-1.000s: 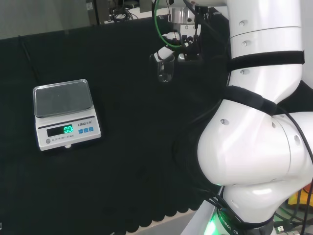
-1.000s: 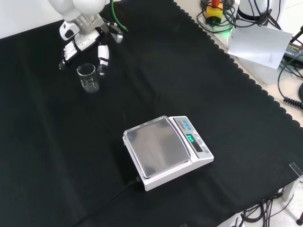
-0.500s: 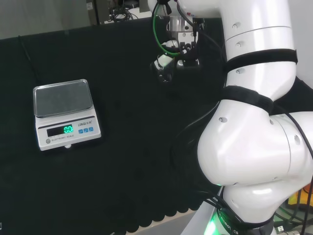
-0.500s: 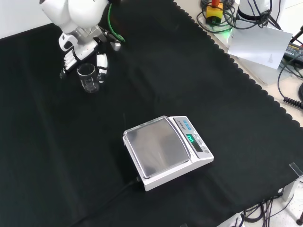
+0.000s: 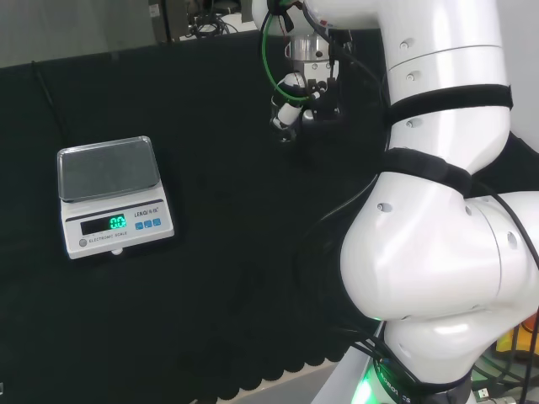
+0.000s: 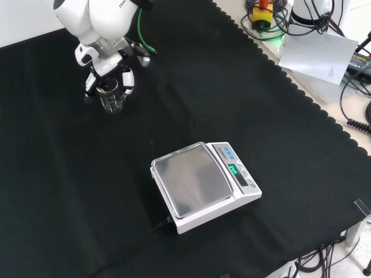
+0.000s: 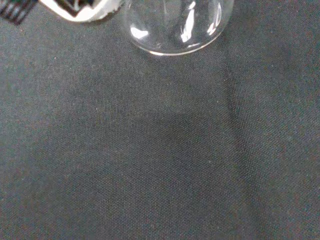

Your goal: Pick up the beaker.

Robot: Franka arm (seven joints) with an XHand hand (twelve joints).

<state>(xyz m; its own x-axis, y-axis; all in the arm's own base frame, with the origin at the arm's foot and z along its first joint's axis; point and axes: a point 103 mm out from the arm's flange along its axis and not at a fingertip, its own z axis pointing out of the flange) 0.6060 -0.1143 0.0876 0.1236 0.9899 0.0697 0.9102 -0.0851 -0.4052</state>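
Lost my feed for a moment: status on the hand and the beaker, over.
Hand down over the beaker, fingers either side of it; closure not clear. Beaker upright on the cloth, not lifted. Scale stands well apart, nothing in the way.

The beaker between the fingers of the hand is clear glass, smooth and glossy; in the wrist view its rounded base throws small bright glints. The hand itself is hard plastic, white shells with black parts, slightly shiny. The tabletop under it wears a black cloth, matt, with a fine woven grain that the wrist view shows plainly, and a scalloped edge. Well away from the hand stands a scale: smooth white plastic body, and a brushed, dull-grey metal pan. The arm's links are glossy white plastic.
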